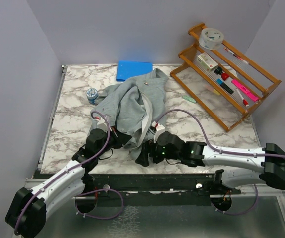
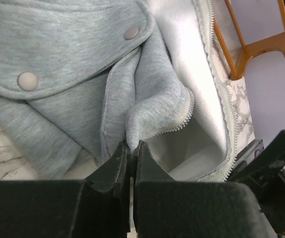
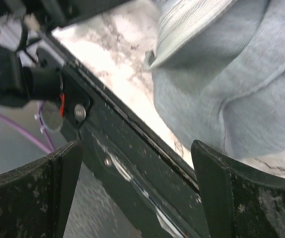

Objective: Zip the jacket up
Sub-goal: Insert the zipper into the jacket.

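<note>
pinching a fold of cloth, the left gripper is seen with its black fingers pressed together on the near edge of the large light grey fleece hooded jacket. the pinched fold lies just beside the lower end of the pale zipper, whose toothed tape curls away to the right. the second row of teeth runs up the far side of the white fleece lining, so the front is shown open. two round grey snap buttons are set on a flap to the left.

the right gripper is held with its fingers spread wide and nothing between them. it hangs over the near part of the table top, with the jacket's grey hem just beyond it.

from above, the jacket is found crumpled in the middle of the white marble-patterned table, with its hood toward the far side. the left gripper and the right gripper are placed at its near edge, close together. a flat blue rectangular pad is partly covered by the hood. a small blue and white round tin stands just left of the jacket. a tilted wooden rack with pens and a roll of clear tape is seen well apart at the far right.
</note>
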Available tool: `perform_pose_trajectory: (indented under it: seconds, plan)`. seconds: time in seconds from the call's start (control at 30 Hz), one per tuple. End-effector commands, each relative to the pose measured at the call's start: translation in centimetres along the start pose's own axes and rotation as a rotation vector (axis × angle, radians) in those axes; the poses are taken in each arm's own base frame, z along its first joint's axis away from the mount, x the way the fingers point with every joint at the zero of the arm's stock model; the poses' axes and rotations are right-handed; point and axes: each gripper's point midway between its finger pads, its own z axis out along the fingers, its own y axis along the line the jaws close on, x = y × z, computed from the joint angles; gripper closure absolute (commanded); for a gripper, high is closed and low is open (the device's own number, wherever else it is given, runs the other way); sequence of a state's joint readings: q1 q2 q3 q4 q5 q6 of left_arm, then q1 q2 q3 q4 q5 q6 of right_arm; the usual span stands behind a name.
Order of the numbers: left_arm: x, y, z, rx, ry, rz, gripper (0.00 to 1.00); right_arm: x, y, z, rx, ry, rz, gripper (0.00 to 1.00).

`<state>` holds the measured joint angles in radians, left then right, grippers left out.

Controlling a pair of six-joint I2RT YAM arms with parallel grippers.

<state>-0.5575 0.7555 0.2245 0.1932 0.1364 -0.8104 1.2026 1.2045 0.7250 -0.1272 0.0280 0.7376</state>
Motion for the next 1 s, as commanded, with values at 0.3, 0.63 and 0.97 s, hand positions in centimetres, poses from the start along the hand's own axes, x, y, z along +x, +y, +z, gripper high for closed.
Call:
perform_pose_trajectory:
  seconds: [0.3, 0.63, 0.97]
  plan:
    - [4.0, 1.7, -1.1, 0.0, 0.125, -0.032, 1.0, -3.0, -6.3, 6.2, 0.346, -0.273, 0.223, 0.19]
    - [5.7, 1.9, -0.2, 0.019, 0.2, -0.02, 1.0, -3.8, -12.9, 5.3, 0.363, -0.048, -0.141, 0.26]
    - [3.6, 1.9, 3.1, -0.044, 0.098, -0.024, 1.0, -7.7, -11.9, 3.2, 0.193, 0.059, -0.376, 0.19]
